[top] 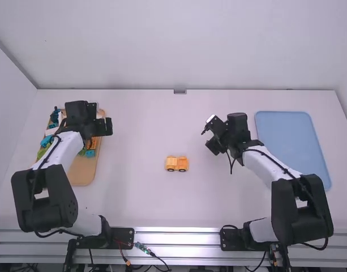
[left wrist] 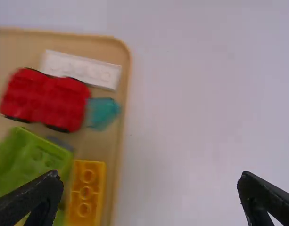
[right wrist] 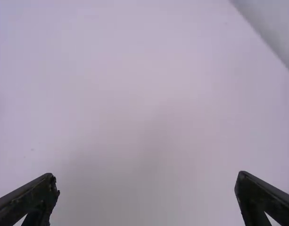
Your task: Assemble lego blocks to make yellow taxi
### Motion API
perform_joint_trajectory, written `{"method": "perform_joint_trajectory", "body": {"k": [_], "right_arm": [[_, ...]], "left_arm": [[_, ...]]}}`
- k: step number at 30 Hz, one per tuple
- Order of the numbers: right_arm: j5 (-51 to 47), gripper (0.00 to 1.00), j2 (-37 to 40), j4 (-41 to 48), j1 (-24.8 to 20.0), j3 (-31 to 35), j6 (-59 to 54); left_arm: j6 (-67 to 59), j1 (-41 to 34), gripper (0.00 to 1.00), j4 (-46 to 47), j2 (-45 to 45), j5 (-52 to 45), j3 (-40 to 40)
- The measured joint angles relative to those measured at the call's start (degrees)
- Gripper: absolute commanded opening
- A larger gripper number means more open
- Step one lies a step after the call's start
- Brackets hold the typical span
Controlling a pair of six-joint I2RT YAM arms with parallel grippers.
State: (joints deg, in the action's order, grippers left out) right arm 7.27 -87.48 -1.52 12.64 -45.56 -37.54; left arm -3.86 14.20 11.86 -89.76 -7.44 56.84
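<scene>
A small yellow-orange block vehicle with dark wheels (top: 176, 164) stands on the table in front of the arms. My left gripper (top: 105, 126) is above the right edge of the wooden tray (top: 82, 174); in its wrist view this gripper (left wrist: 150, 188) is open and empty. In that view a yellow brick (left wrist: 86, 193) lies in the tray beside green pieces (left wrist: 36, 157), with a red wheeled piece (left wrist: 46, 99), a white brick (left wrist: 81, 69) and a teal piece (left wrist: 103, 113) farther up. My right gripper (top: 209, 136), right of the vehicle, is open; its wrist view shows the gripper (right wrist: 148, 186) holding nothing.
A flat blue tray (top: 292, 144) lies at the right, beside and behind the right arm. The left arm partly covers the wooden tray and its mixed pieces. Bare table (top: 150, 124) stretches between the two grippers. A wall rises at the table's far edge.
</scene>
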Motion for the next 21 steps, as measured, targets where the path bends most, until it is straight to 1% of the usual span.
{"method": "perform_joint_trajectory", "body": {"k": [3,6,10,12,14,16,19,21], "right_arm": [[-0.6,0.99,0.7,-3.7,0.0,0.0,-0.2],[-0.8,0.99,0.7,-5.4,0.0,0.0,-0.2],[-0.7,0.99,0.7,-5.6,0.0,0.0,-0.1],[-0.2,0.99,0.7,-5.6,0.0,0.0,-0.2],[0.0,0.99,0.7,-5.8,0.0,0.0,-0.2],[0.0,0.99,0.7,-5.9,0.0,0.0,-0.2],[0.1,0.99,0.7,-6.0,0.0,0.0,-0.2],[0.1,0.99,0.7,-6.0,0.0,0.0,-0.2]], "left_arm": [[3.1,-0.1,0.99,2.8,0.0,-6.3,0.0],[6.0,0.0,0.99,4.1,0.0,-10.6,0.0],[11.6,0.2,0.99,2.0,0.0,-12.3,0.0],[17.2,0.3,1.00,3.9,0.0,-9.7,0.2],[25.4,0.5,0.99,10.3,0.0,-4.0,1.7],[29.2,0.7,0.99,14.4,0.0,-0.6,3.5],[36.7,1.3,0.99,22.0,-0.6,4.9,9.1],[41.6,2.3,0.99,27.3,-2.6,7.7,15.5]]}}
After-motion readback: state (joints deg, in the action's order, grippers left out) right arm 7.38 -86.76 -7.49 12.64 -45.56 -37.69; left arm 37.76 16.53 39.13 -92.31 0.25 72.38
